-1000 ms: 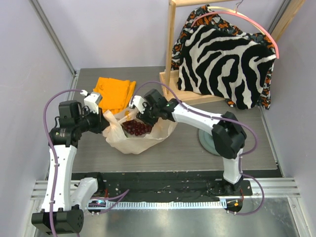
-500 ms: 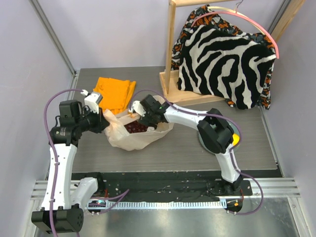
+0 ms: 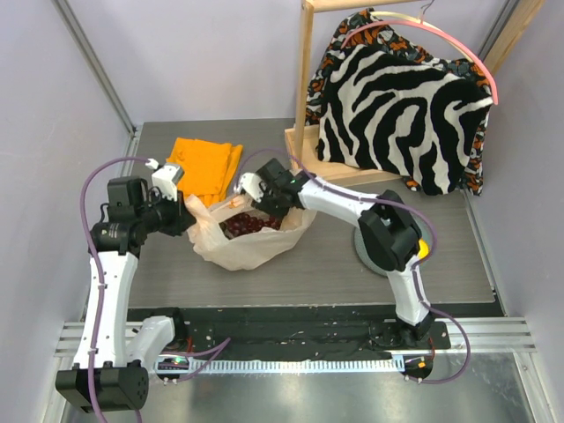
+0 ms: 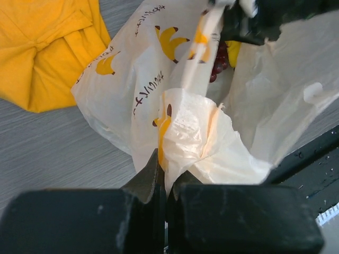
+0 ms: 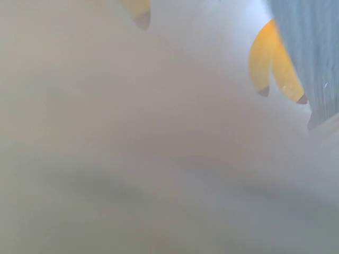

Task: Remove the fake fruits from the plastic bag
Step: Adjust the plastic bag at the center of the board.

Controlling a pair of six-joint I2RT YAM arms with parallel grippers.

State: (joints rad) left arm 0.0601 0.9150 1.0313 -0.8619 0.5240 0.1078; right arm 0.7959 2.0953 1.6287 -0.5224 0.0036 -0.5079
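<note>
Plastic bag (image 3: 236,252) holds grapes (image 3: 248,226); left jaws pinch its edge, right jaws, seemingly inside, unreadable.

The plastic bag (image 3: 249,247) sits left of centre in the top view, a crinkly translucent beige-white sack printed with orange-yellow bananas, its mouth open upward. Its gathered left edge is pinched in the left gripper (image 4: 164,177). Inside lies a bunch of dark red grapes (image 3: 248,224); the left wrist view shows a yellow fruit (image 4: 233,49) just beside them. Another yellow fruit (image 3: 422,248) peeks out at right of centre, well apart from the bag.
</note>
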